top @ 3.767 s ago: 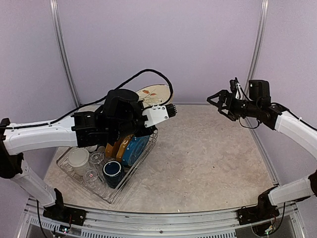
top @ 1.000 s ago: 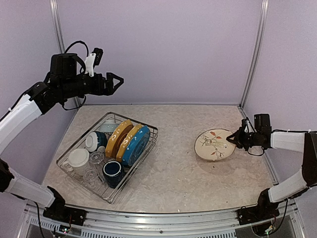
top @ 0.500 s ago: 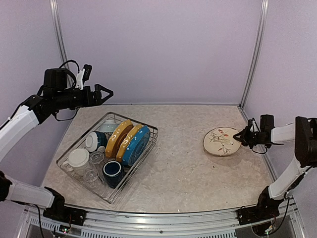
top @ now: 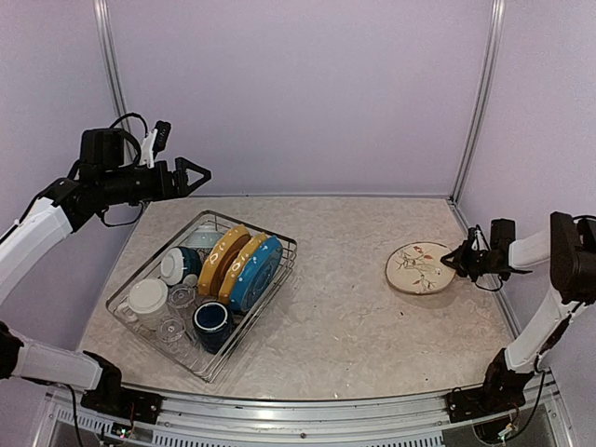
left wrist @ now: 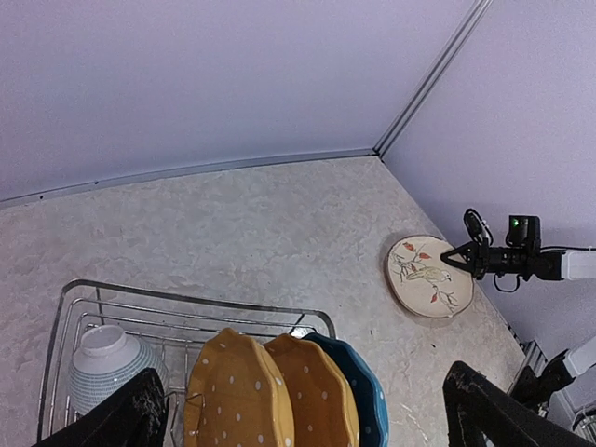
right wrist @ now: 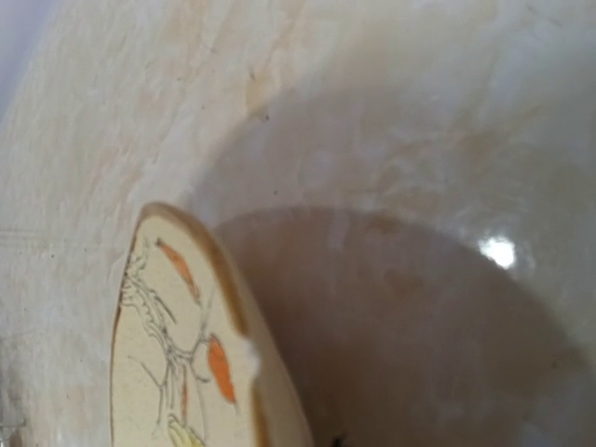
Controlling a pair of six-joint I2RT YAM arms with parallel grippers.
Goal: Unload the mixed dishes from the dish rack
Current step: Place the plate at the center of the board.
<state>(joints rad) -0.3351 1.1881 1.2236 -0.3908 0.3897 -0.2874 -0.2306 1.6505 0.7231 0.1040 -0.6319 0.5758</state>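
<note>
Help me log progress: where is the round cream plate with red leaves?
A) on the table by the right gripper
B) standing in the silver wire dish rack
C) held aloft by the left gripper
A: the cream plate sits on the table at the right gripper, outside the dish rack.

We saw the cream plate (top: 421, 268) at three o'clock on the table, painted with orange-red leaves on thin dark stems and edged in tan. In the silver wire dish rack (top: 252, 228) at eight o'clock were two yellow plates (top: 223, 258) and a blue plate (top: 259, 275), all white-dotted, with a navy mug (top: 212, 323), a cream mug (top: 148, 300), a teal-and-white bowl (top: 177, 264) and a finely striped grey-green bowl (left wrist: 104, 360). The table (top: 372, 317) was mottled beige, the walls (top: 298, 93) lilac.
</note>
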